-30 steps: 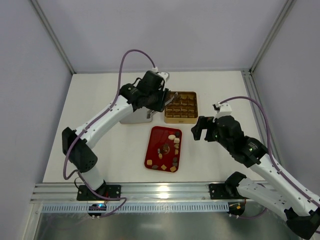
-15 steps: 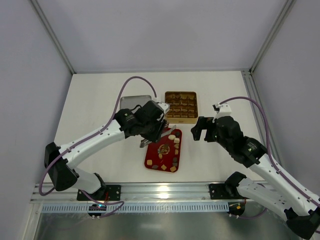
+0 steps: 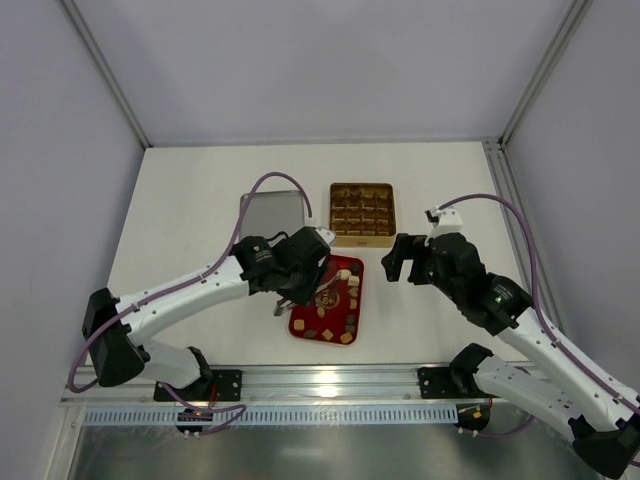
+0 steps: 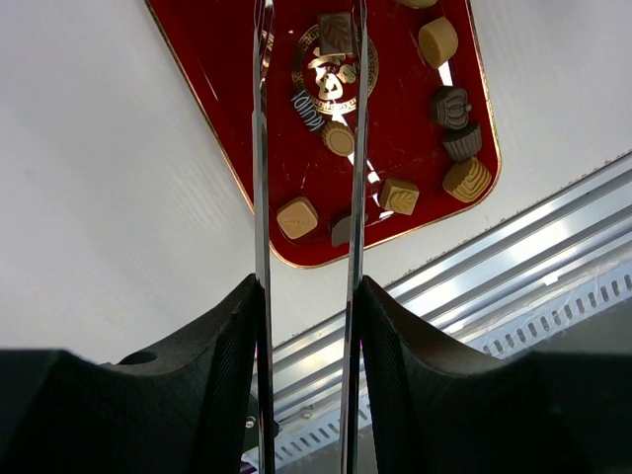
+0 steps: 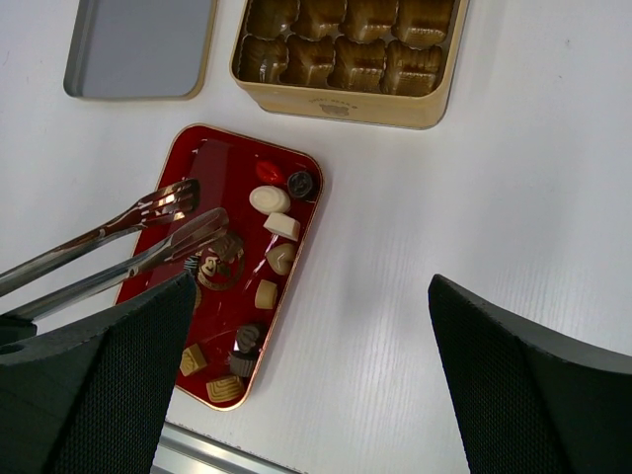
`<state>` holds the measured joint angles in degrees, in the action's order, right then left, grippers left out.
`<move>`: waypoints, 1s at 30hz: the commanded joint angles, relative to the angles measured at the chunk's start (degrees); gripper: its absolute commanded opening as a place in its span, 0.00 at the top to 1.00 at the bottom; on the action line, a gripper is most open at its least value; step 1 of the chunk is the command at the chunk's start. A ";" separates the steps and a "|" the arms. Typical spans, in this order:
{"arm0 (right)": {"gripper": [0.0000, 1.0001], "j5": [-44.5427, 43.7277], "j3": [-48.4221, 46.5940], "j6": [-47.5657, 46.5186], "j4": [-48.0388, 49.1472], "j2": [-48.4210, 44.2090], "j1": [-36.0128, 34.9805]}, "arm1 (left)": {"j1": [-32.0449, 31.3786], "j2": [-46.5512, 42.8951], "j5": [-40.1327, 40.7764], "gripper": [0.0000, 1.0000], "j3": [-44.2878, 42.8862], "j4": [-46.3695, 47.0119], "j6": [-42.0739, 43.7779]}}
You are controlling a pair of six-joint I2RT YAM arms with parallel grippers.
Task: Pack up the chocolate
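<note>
- My left pincer point(image 4: 308, 326) is clenched on a pair of metal tongs point(image 4: 261, 148), gripping both arms near their back end.
- The tongs reach out over the red tray point(image 5: 217, 163). Their tips stand slightly apart near the gold emblem in its middle. I cannot tell whether they touch the tray.
- The chocolate point(image 5: 280, 259) lies loose on the red tray. Cream, tan and dark pieces run along its right edge and near end.
- My right pincer point(image 5: 311, 296) is spread wide and grasps nothing. It hangs over bare worktop point(image 3: 200, 200) to the right of the tray.
- The gold tin point(image 5: 336, 102) sits just beyond the tray, and its grey lid point(image 5: 138, 44) lies to its left.
- The tin's compartments look empty.
</note>
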<state>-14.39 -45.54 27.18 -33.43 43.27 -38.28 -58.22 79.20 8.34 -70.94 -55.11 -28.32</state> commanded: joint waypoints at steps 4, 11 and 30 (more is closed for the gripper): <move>0.00 -0.11 0.36 0.51 2.05 0.15 0.05 | -1.63 -0.54 0.98 0.56 0.97 1.85 -2.45; 0.00 -0.02 1.07 0.59 2.49 0.15 0.14 | -2.08 0.52 0.63 0.55 2.21 2.99 -2.80; 0.00 0.07 2.03 1.12 2.49 -0.55 0.05 | -2.96 2.28 -0.25 0.56 3.26 4.14 -2.80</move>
<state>-14.22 -43.42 27.40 -32.97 43.48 -38.28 -60.80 81.56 8.08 -67.66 -52.60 -30.09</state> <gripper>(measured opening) 0.996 0.447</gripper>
